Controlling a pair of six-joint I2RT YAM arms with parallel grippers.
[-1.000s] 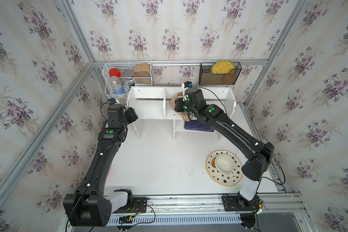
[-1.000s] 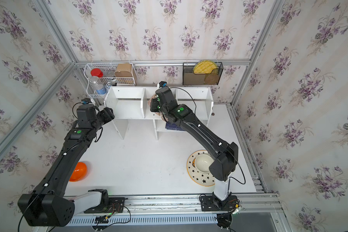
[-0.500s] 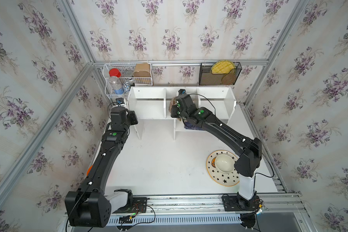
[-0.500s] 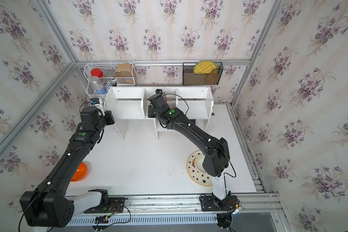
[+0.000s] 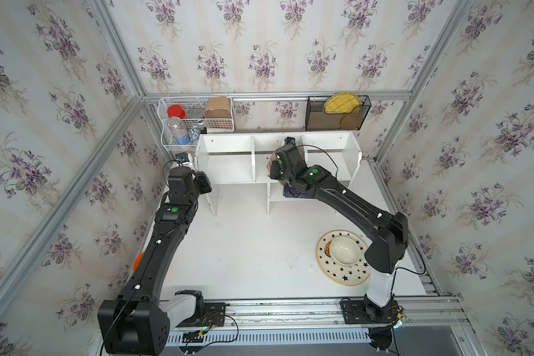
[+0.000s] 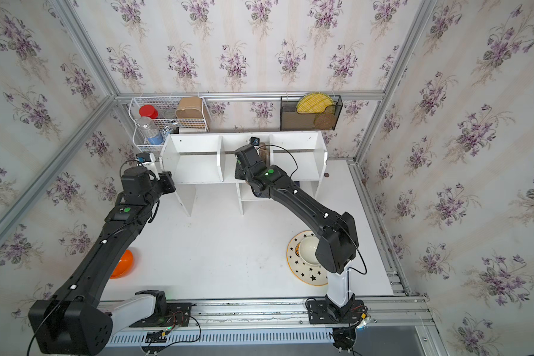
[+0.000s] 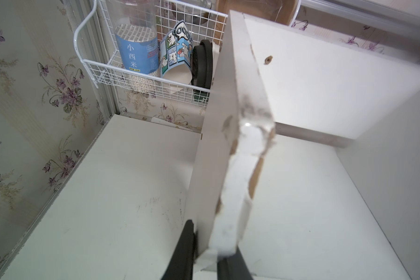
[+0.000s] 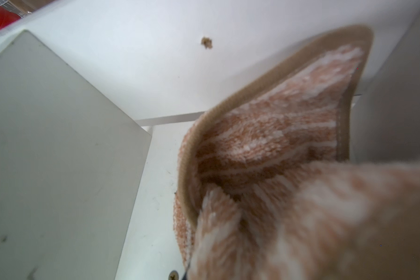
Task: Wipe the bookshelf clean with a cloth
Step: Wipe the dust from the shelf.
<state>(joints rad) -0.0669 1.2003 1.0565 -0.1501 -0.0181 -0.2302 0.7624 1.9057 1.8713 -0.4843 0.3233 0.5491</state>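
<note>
Jaws clamped on both sides: left gripper (image 7: 207, 244) pinches the bookshelf (image 5: 228, 148) by its outer end panel, right gripper (image 5: 274, 172) is closed on the bunched cloth (image 8: 264, 150), inside the middle upper compartment.

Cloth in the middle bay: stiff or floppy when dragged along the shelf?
Probably floppy: the cloth folds and bunches, with one corner curled up. Its looped pile likely drags on the shelf rather than slipping. It looks light, so loose edges may trail.

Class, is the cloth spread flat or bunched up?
Bunched up: the cloth curls into folds inside the bookshelf, not lying flat.
</note>
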